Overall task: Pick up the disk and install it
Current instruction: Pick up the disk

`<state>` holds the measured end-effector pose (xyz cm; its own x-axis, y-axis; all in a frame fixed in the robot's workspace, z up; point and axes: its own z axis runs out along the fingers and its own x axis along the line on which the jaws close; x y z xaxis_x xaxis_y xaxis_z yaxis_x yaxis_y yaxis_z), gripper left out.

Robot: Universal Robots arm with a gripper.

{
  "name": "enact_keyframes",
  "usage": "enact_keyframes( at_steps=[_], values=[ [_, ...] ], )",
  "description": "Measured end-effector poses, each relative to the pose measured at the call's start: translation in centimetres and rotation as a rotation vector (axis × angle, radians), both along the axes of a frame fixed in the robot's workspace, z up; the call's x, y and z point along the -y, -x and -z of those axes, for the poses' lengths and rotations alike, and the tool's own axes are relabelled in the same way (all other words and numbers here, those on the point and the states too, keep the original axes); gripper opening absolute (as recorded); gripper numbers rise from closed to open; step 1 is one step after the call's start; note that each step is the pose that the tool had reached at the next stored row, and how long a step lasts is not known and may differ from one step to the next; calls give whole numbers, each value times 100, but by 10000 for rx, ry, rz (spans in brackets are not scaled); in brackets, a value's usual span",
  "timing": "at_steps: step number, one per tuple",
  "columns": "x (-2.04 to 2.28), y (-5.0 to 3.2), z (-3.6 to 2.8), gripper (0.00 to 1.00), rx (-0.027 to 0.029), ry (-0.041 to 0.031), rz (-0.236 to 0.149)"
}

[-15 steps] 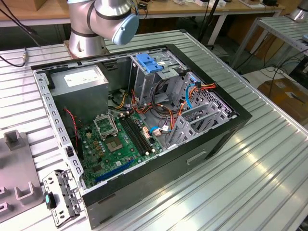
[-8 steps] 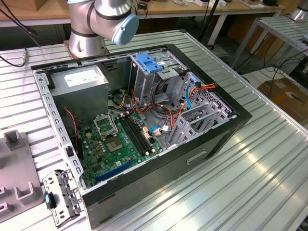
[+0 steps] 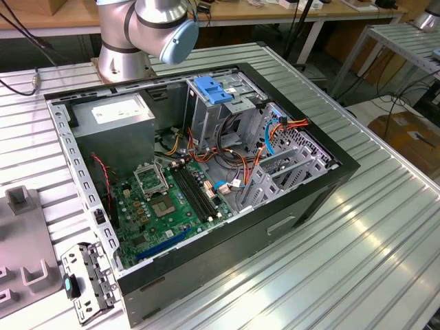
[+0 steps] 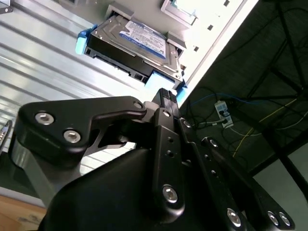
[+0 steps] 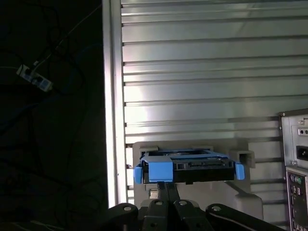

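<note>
Second wrist view: flat metal blue-railed disk (image 4: 143, 39); black tool (image 4: 166, 94) closed near it.

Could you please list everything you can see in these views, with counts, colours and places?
disk: one, silver-grey in a blue carrier, in the holder
holder: one, grey, on the table
computer case: one, black, open, on the table
power supply: one, grey with a white sticker, inside the case
motherboard: one, green, case floor
latch plate: one, blue, high in the case
cables: several, orange, red and blue, inside the case
table: one, ribbed silver
arm: one, silver with a pale-blue cap, beside the case
gripper: one, black, shut, close to the disk's end
</note>
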<state>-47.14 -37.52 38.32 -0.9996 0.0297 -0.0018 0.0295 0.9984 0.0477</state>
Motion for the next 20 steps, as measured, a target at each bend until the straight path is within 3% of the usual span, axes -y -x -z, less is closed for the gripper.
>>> enact_keyframes(
  at_steps=[6, 8, 13, 17, 20],
  values=[
    [0, 0, 0, 11, 0, -1, -1174],
    [0, 0, 0, 11, 0, -1, -1787],
    [0, 0, 0, 11, 0, -1, -2792],
    [0, 0, 0, 11, -1, 0, -4009],
    [0, 0, 0, 11, 0, 0, -4541]
  ],
)
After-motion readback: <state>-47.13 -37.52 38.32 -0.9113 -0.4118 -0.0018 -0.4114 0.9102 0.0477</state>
